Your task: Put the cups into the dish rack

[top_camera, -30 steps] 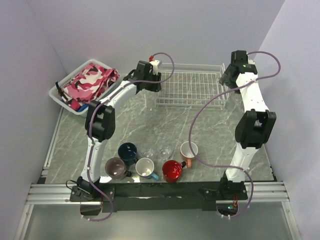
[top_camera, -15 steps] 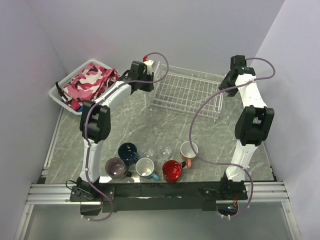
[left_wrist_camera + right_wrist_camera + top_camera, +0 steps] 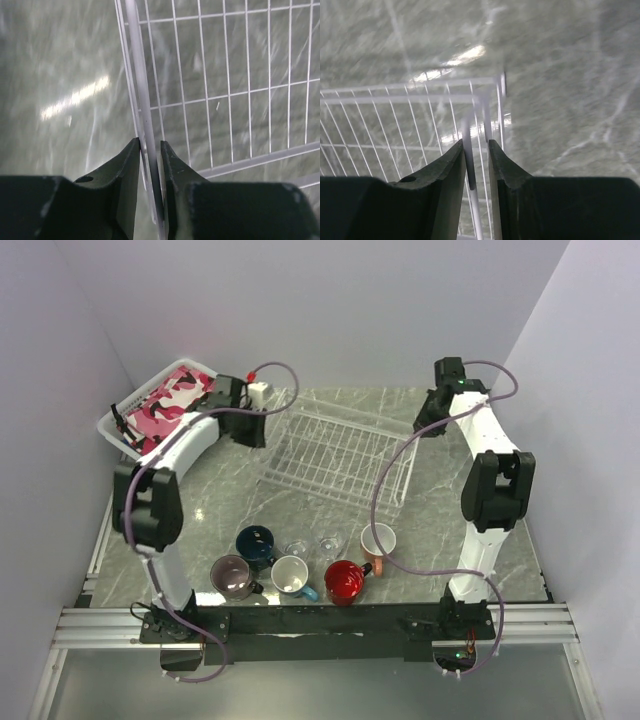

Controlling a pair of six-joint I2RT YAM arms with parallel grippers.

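Leftmost, a white plastic basket [image 3: 112,425] holds crumpled pink patterned cloth [image 3: 170,400]. Just beside it, the left gripper [image 3: 149,165] is clenched on the thin rim wire of the dish rack [image 3: 335,450], a white wire grid lying skewed on the grey marbled table [image 3: 230,500]. At the rack's far right corner the right gripper [image 3: 476,162] pinches the rim too. Near the arm bases, close by the rack, the cups [image 3: 290,575] cluster: glossy mugs and two clear glasses.

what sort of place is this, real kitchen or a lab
Most likely a robot test cell, not a real kitchen: plain walls box in a marble-patterned table, two robot arms are bolted to a metal rail at its near edge, and the cups and dish rack look staged.
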